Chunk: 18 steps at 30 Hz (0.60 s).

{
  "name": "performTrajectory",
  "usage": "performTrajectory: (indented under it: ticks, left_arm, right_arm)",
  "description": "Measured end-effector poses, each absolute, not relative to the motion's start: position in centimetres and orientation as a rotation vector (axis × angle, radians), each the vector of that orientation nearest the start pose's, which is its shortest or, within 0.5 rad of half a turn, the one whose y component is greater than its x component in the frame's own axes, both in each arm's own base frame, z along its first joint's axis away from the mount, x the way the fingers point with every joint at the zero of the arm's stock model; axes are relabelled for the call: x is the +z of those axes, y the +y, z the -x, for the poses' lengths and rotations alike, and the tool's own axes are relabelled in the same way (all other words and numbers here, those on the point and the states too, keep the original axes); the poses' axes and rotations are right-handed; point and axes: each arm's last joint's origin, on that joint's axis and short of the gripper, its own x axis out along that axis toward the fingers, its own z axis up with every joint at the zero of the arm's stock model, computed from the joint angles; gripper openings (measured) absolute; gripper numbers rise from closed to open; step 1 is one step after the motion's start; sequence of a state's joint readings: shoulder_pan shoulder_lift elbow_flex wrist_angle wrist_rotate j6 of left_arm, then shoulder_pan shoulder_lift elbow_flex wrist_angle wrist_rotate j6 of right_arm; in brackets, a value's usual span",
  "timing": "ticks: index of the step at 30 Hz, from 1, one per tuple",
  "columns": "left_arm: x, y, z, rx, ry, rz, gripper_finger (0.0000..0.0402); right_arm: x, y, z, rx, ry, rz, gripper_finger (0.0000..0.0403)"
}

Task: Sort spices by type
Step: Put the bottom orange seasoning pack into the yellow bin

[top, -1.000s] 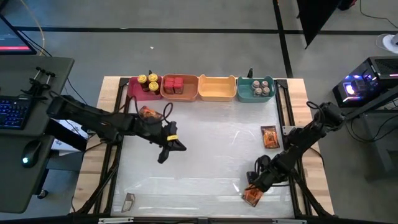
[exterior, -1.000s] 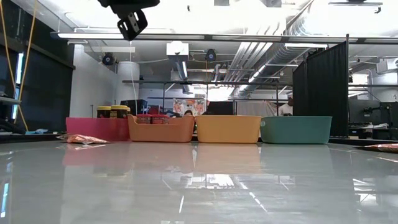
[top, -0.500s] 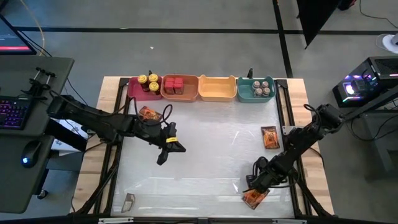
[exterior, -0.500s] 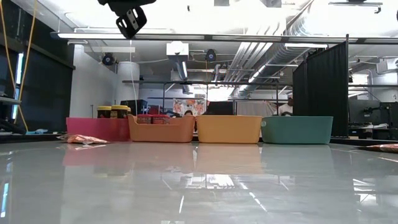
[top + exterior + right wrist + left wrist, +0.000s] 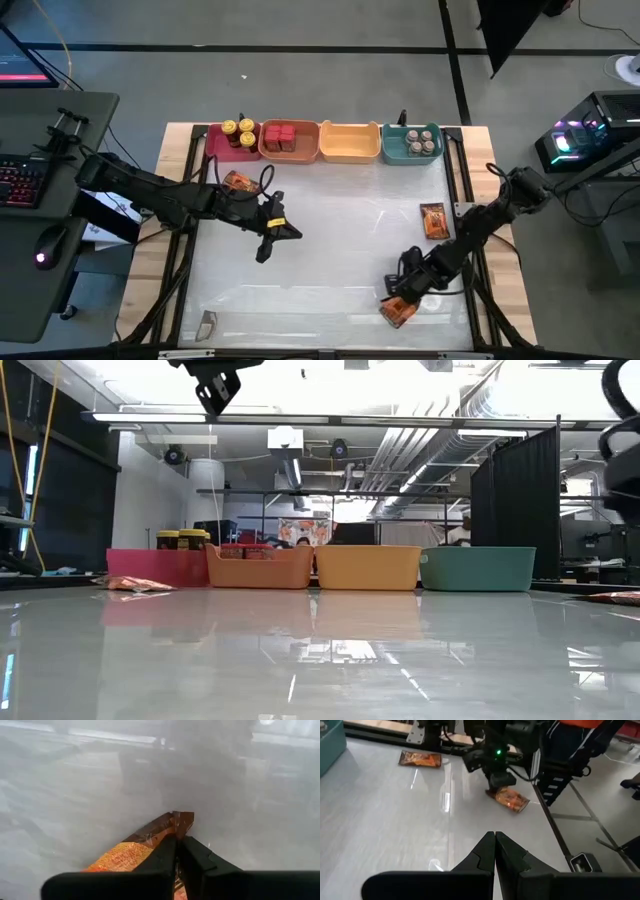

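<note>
On the worktop [image 5: 320,230], four bins run along the top of the high view. The pink bin [image 5: 217,145] holds yellow-lidded jars [image 5: 238,131], the orange bin [image 5: 288,150] red boxes [image 5: 279,136], the teal bin [image 5: 409,153] grey-lidded jars [image 5: 420,139], and the yellow bin [image 5: 348,143] looks empty. By this reading only the foil packets remain: one at upper left [image 5: 238,182], one at right [image 5: 433,220], one at lower right [image 5: 399,312]. The right tool [image 5: 406,285] is clamped on that lower-right packet, pinching its edge in the wrist view. The left tool [image 5: 277,233], fingers together on nothing, hangs left of centre, near the upper-left packet.
</note>
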<state>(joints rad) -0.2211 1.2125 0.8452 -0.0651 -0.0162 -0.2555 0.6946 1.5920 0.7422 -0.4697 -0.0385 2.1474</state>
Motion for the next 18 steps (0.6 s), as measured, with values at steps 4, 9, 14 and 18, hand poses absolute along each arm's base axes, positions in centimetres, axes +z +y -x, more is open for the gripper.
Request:
performTrajectory:
  ticks: [4, 9, 14, 18]
  left_arm:
    - [28.0, -5.6, -26.0, -0.149, 0.429, 0.178, 0.0000]
    - [28.6, -5.1, -25.7, -0.135, 0.407, 0.176, 0.0000]
    - [31.9, -4.1, -24.5, -0.133, 0.285, 0.099, 0.0000]
    - [34.9, -3.0, -22.6, -0.090, 0.163, 0.046, 0.0000]
  right_arm:
    - [13.9, 15.4, -20.7, -0.875, 1.164, -1.277, 0.0004]
    - [17.0, 14.0, -22.8, -0.807, 1.014, -1.230, 0.0001]
    - [21.3, 11.6, -25.3, -0.740, 0.821, -1.176, 0.0001]
    - [25.0, 8.5, -27.7, -0.713, 0.665, -1.093, 0.0001]
